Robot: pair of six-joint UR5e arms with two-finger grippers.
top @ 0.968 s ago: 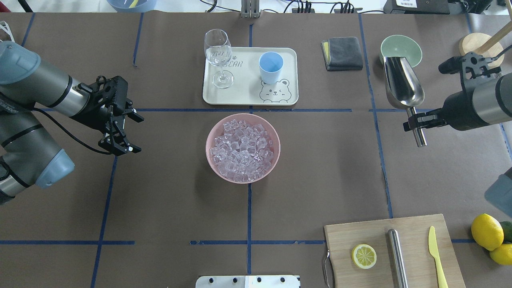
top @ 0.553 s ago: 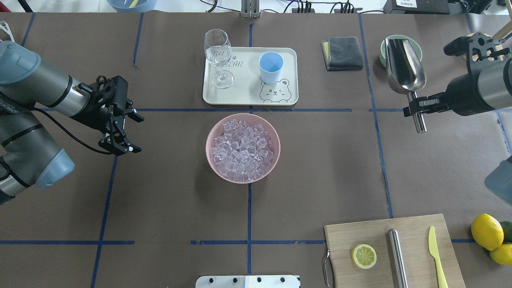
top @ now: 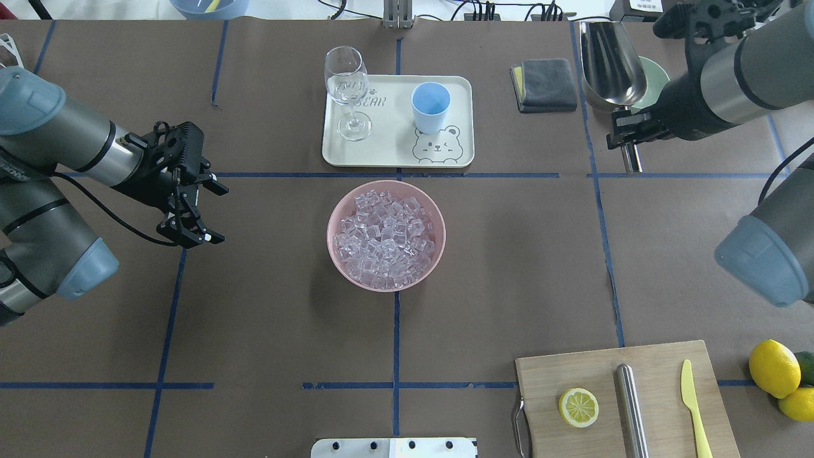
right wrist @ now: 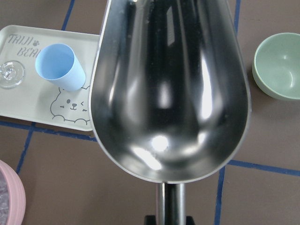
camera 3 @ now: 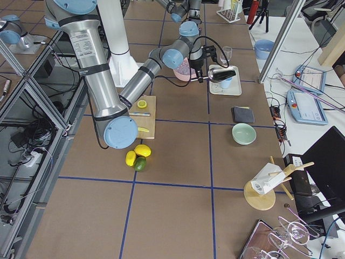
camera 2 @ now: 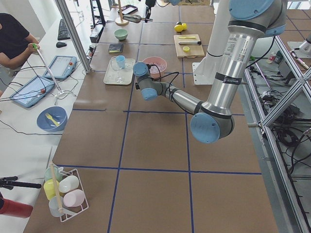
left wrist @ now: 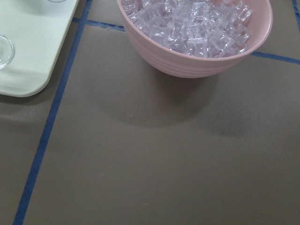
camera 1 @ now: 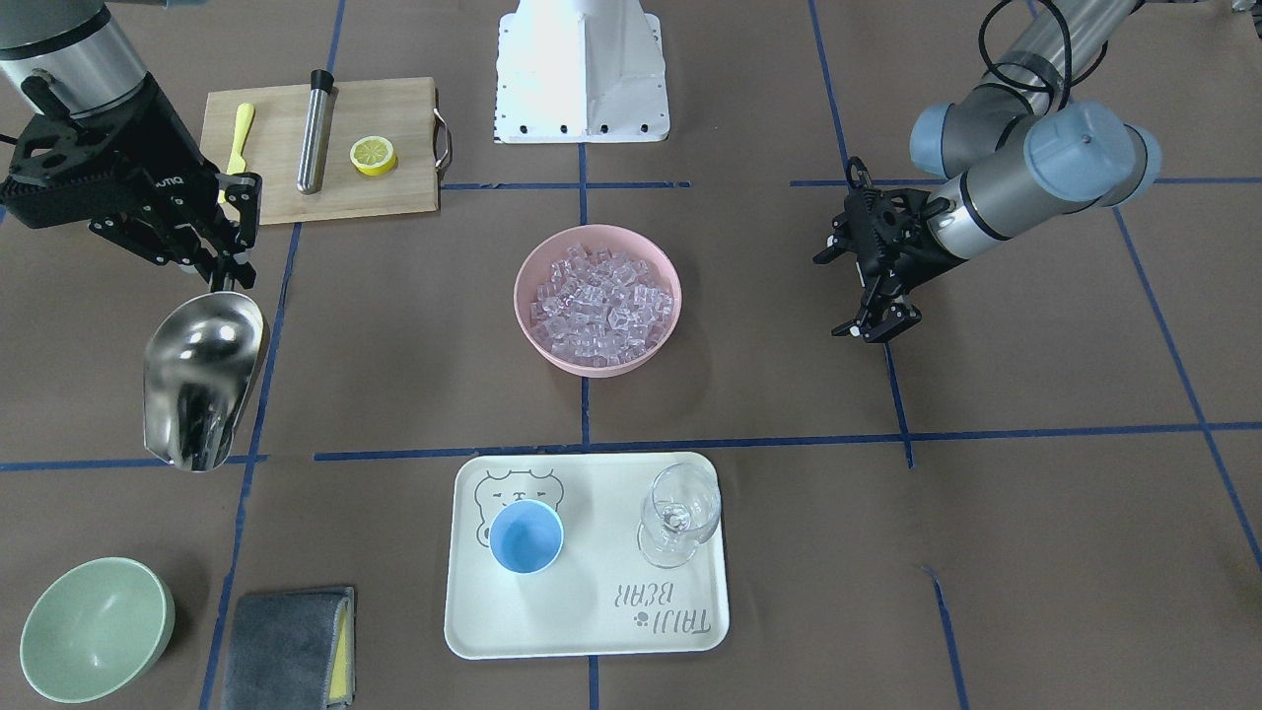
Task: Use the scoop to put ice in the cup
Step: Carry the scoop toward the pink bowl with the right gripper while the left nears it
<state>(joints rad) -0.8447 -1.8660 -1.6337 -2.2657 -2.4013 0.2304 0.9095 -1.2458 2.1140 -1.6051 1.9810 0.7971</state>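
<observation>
- Since a second ago, the right claw (top: 626, 130) has carried the scoop (top: 607, 60) away from the robot's base and a little inward. In the overhead view its trough now overlaps the pale green bowl (camera 1: 94, 631). The left claw (top: 216, 213), the ice (top: 385, 238) and the cup (top: 430, 105) have not shifted.
- Right claw: clamped on the scoop's thin rod handle, just behind the trough. The trough is empty and points away from the robot.
- Left claw: jaws spread, holding nothing, hovering above the table (top: 273, 331).
- Ice: heaped in the pink bowl (top: 329, 235), between the two claws. From the right claw it lies inward and back toward the robot's base.
- Cup: upright and empty on the cream tray (top: 394, 152), well inward of the right claw and beside a wine glass (top: 346, 83).
- Handling, as I judge it:
  - The scoop is stiff, smooth steel, and the round rod could twist in the grip under load. The hold close to the trough suits it.
  - The cubes look hard, slick and loose, so they will slide and bounce.
  - The cup looks light and easy to tip. Its mouth seems narrower than the trough, so pouring calls for a slow tilt over its centre.
- Count:
  - one scoop
  - one cup
  - one pink bowl
  - one green bowl
  - one tray
  - one wine glass
  - two claws
  - ice cubes too many to number
</observation>
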